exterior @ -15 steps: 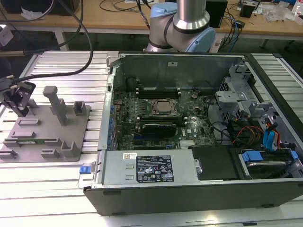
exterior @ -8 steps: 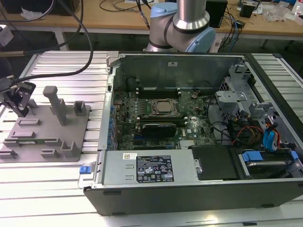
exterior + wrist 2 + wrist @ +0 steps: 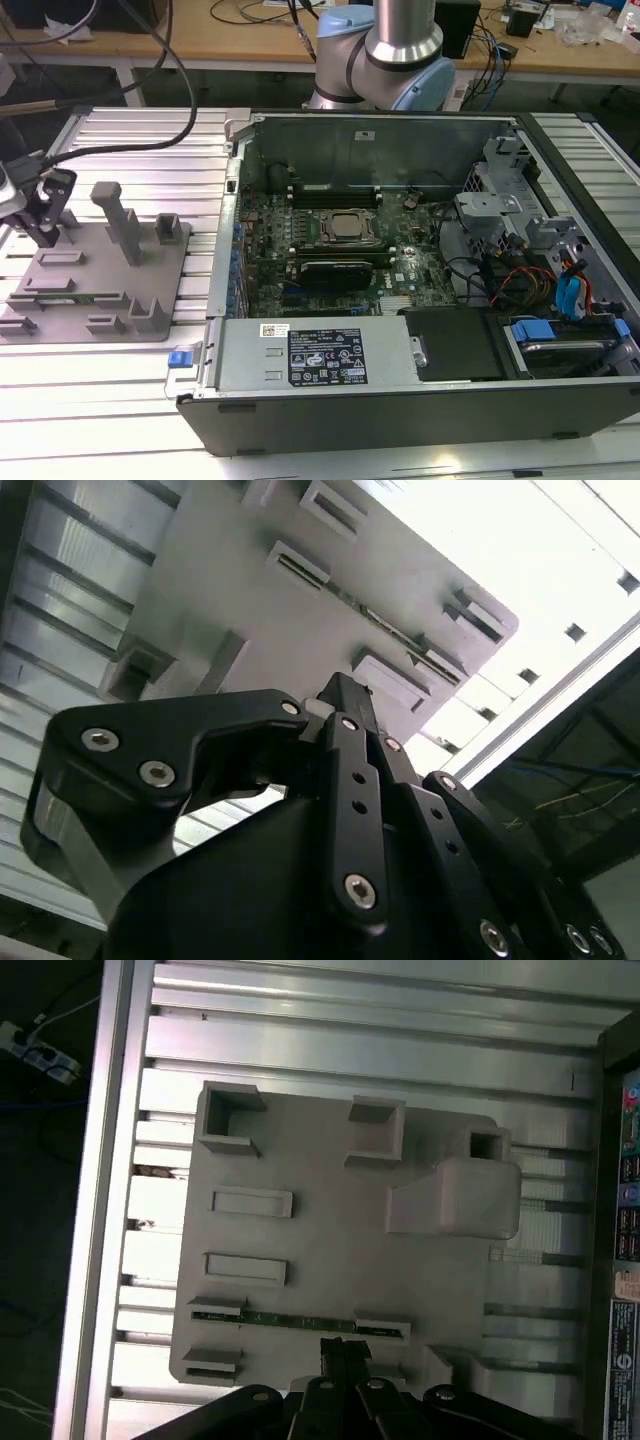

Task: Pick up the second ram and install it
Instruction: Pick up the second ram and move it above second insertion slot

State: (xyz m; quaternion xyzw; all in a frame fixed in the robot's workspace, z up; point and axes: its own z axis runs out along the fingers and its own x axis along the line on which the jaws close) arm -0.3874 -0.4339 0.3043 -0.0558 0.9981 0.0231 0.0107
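Observation:
The second ram (image 3: pixel 300 1320) is a thin green stick standing on edge in a slot of the grey fixture plate (image 3: pixel 330 1180). In the exterior view, the second ram (image 3: pixel 75 297) lies near the front edge of the fixture plate (image 3: pixel 100 270), at the exterior view's left. My gripper (image 3: pixel 40 215) hangs above the plate's far left part, apart from the stick. In the first wrist view my gripper (image 3: pixel 345 1345) sits just beside the stick's middle with its black fingertips pressed together and nothing between them. The second wrist view shows my gripper (image 3: pixel 340 692) from behind.
The open computer case (image 3: pixel 300 360) fills the exterior view's middle and right, with the CPU socket (image 3: pixel 345 225), black memory slots (image 3: pixel 335 195) behind it and a black card (image 3: pixel 340 270) in front. Grey posts (image 3: pixel 115 220) rise from the fixture. Ribbed aluminium table (image 3: pixel 150 140) surrounds everything.

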